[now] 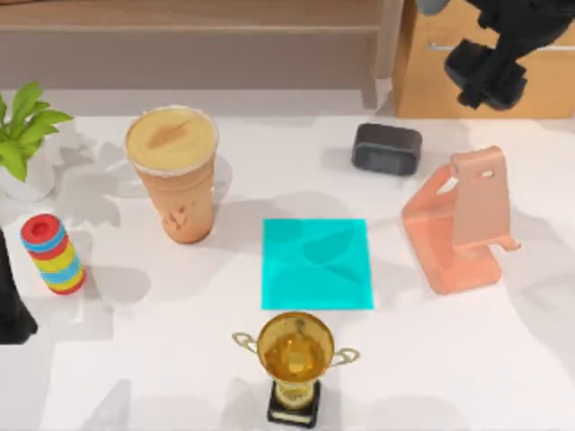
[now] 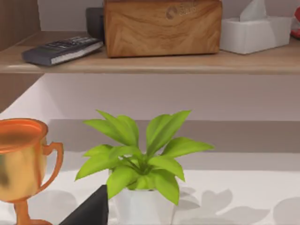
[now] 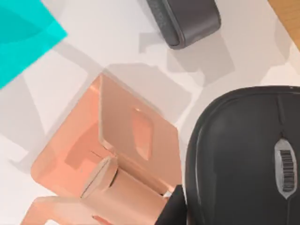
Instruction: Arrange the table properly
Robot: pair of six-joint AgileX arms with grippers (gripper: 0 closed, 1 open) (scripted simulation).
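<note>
The right gripper hangs above the table's far right corner, over the wooden cabinet, grasping a black computer mouse; the right wrist view shows that mouse close, scroll wheel up, which the top view leaves as a dark lump. Below it stand the salmon phone stand and a dark grey speaker. The left arm sits at the left edge (I cannot tell how its fingers stand). The white table carries a cyan mat, trophy, iced drink cup, ring stack and potted plant. The left wrist view adds a shelf with a remote, wooden box bearing an unreadable faint mark, and tissue box.
</note>
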